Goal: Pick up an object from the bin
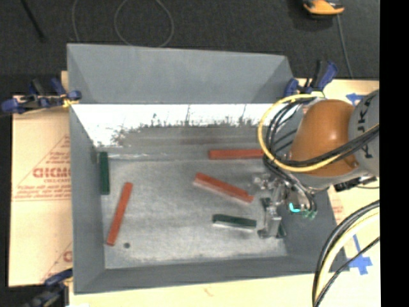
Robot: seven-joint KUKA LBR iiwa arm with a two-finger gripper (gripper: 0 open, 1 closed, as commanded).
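- Low down at the right side of the bin (192,272), the gripper (273,226) hung just beside the right end of a dark green stick (233,222); whether it touched that end could not be made out.
- Whether the gripper was open or closed could not be told, as its tip merged with the dark end of the stick and the shadow of the right wall.
- That dark green stick lay flat on the bin floor, right of the middle and towards the front wall, running roughly left to right.
- It looked like a short, stiff, straight bar, probably light and not fragile. Its smooth, narrow faces could slip, so a hold across the narrow width near the middle seemed safer than one at the very end.
- A pale red stick (222,187) lay slantwise just behind it, near but apart, and could be nudged by a wide approach.
- Another red stick (235,153) lay along the foot of the back wall, well clear.
- Far off at the left, an orange stick (119,213) lay tilted on the floor, and a second green stick (103,173) rested against the left wall; neither was in the way.
- The sloping right wall stood close behind the gripper and looked like the main obstacle.
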